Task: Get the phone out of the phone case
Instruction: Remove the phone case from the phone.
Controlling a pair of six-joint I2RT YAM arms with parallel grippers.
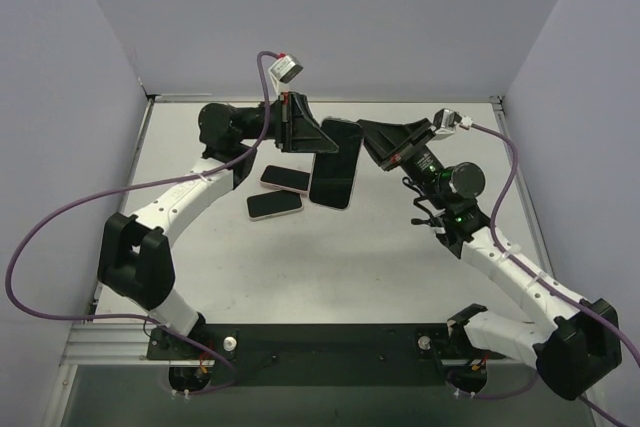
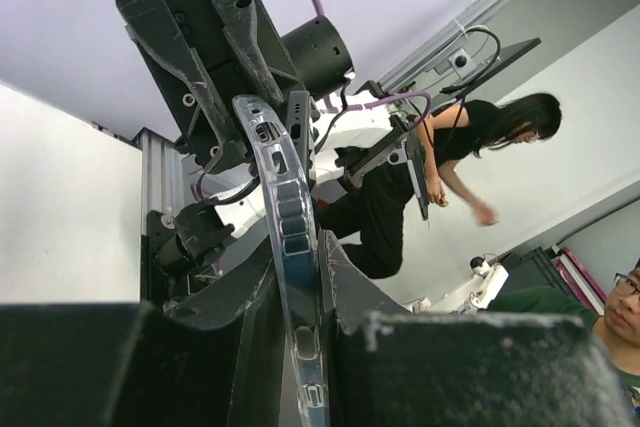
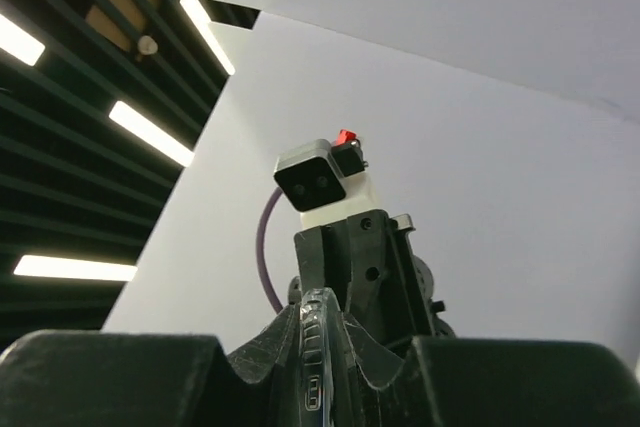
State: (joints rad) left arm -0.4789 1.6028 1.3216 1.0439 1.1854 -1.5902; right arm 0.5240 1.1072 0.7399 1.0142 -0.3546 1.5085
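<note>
A dark-screened phone [image 1: 335,165] in a clear phone case hangs above the table's far middle, held between both arms. On its left long edge my left gripper [image 1: 308,134] is shut. The left wrist view shows the case's clear ribbed edge [image 2: 288,237] clamped between the two black fingers of that gripper [image 2: 298,277]. From the other side, my right gripper [image 1: 372,142] is shut on the top right edge. In the right wrist view the clear rim [image 3: 318,347] is pinched in that gripper [image 3: 322,337]. Whether the phone has shifted inside the case cannot be seen.
Two flat pink-rimmed slabs lie on the table under the left arm, both dark-faced [image 1: 285,179]. Grey walls close in the table on the left, far and right sides.
</note>
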